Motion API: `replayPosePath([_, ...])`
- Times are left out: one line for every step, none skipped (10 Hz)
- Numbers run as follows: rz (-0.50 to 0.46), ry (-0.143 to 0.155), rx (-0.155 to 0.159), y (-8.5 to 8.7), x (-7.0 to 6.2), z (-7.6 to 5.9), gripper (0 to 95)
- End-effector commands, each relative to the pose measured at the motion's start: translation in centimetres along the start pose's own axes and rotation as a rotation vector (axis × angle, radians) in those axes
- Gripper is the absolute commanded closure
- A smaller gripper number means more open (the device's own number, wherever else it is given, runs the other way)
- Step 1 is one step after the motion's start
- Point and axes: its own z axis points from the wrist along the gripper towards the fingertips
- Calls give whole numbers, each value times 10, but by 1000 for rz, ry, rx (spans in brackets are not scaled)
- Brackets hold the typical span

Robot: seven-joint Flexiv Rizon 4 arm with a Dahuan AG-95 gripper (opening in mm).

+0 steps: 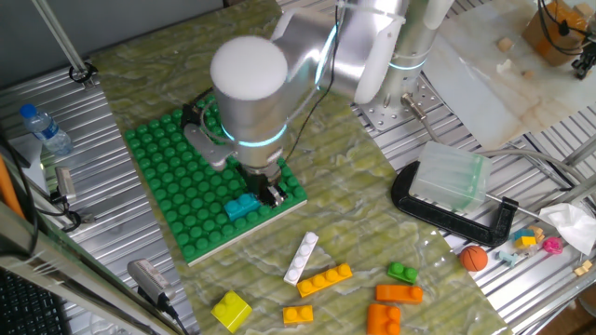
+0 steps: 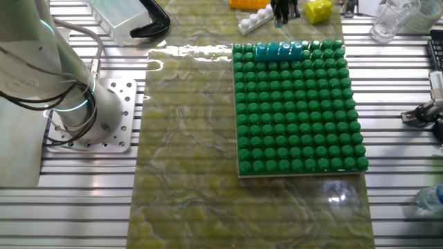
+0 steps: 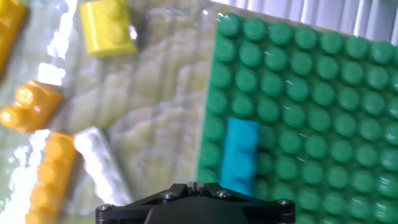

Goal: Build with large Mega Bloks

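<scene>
A teal brick (image 1: 244, 206) sits pressed onto the green baseplate (image 1: 168, 177) at its near edge. It also shows in the other fixed view (image 2: 279, 50) and in the hand view (image 3: 241, 155). My gripper (image 1: 272, 194) hangs just above and to the right of the teal brick, apart from it. In the hand view the gripper (image 3: 193, 185) has its jaws together with nothing between them. Loose bricks lie on the mat in front of the plate: white (image 1: 301, 258), long yellow (image 1: 325, 279), square yellow (image 1: 231, 310), small orange (image 1: 298, 314), green (image 1: 402, 273) and orange (image 1: 399, 294).
A clear plastic box (image 1: 449, 177) in a black clamp (image 1: 424, 207) stands to the right. A small orange ball (image 1: 474, 257) lies beside it. A water bottle (image 1: 45, 130) is at the left, and a dark tool (image 1: 149, 282) lies near the front.
</scene>
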Motion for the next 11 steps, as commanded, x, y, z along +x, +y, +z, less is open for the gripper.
replayPosePath([77,6,9,30,-16,7,950])
replayPosePath([108,6,10,44,-21,7,950])
replayPosePath([144,7,8,58,-27,7,950])
replayPosePath([174,10,7,71,-31,7,950])
replayPosePath([197,3,-1,83,-29,8,950])
replayPosePath([202,-2,-9,88,-28,9,950])
replayPosePath([211,-8,-11,95,-25,10,950])
replayPosePath([222,-7,-15,98,-24,10,950])
replayPosePath([223,-4,-16,98,-24,10,950])
replayPosePath([218,-2,-16,98,-24,10,950])
replayPosePath([216,-2,-16,98,-24,10,950])
